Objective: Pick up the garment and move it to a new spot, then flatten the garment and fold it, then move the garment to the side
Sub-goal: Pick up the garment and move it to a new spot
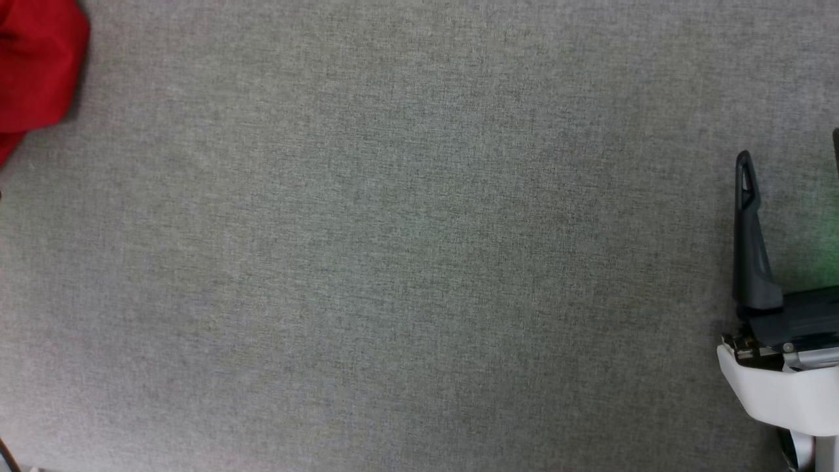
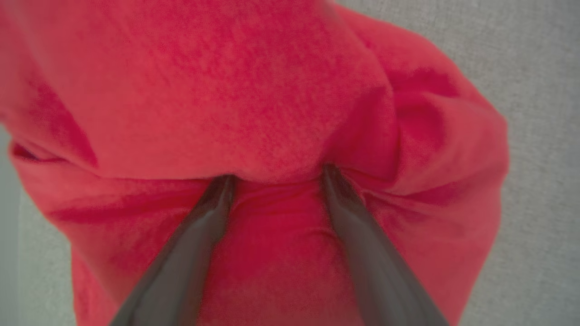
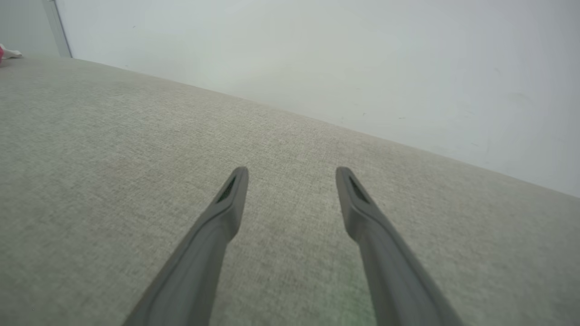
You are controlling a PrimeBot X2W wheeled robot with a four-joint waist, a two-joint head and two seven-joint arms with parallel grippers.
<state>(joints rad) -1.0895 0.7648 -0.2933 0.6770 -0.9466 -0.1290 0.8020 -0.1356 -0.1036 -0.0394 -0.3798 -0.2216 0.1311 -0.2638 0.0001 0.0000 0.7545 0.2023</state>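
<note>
Lying crumpled at the grey table's (image 1: 419, 262) far left, the red garment (image 1: 33, 65) is met by the left fingers (image 2: 213, 213), spread apart, tips hidden under a fold. The right fingers (image 3: 217, 222) are held open above the table.

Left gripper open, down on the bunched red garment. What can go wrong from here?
1. The left gripper meets a fold of the garment; closing may pinch several layers and lift a lump.
2. The head view cuts the garment off at its top left corner, so the grasp is hard to check.
3. The right gripper is open over the gray surface, probably too far to help.
</note>
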